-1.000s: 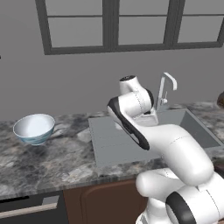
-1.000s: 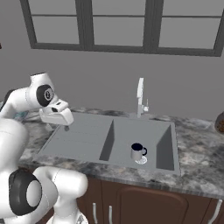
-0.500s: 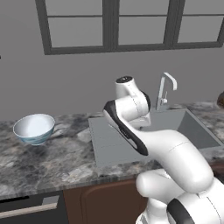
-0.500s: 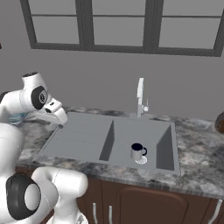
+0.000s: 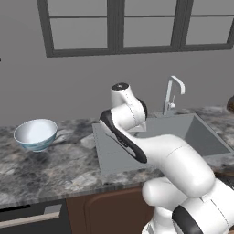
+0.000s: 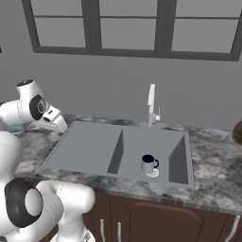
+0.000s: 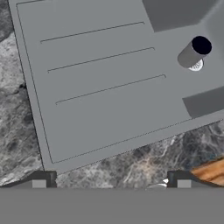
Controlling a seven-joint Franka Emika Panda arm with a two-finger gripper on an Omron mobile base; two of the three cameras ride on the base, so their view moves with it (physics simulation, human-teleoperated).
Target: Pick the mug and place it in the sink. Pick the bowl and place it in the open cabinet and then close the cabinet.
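Mug (image 6: 149, 164) stands upright in your sink (image 6: 94, 149) basin, mouth up, handle toward the basin's right wall. Bowl (image 5: 36, 134) sits rim-up on the counter (image 5: 50, 167), well left. Gripper (image 7: 111, 183) jaws spread wide, empty, tips barely visible

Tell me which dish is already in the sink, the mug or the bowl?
The mug: it stands upright in the sink basin. The bowl sits on the counter, left of the drainboard.
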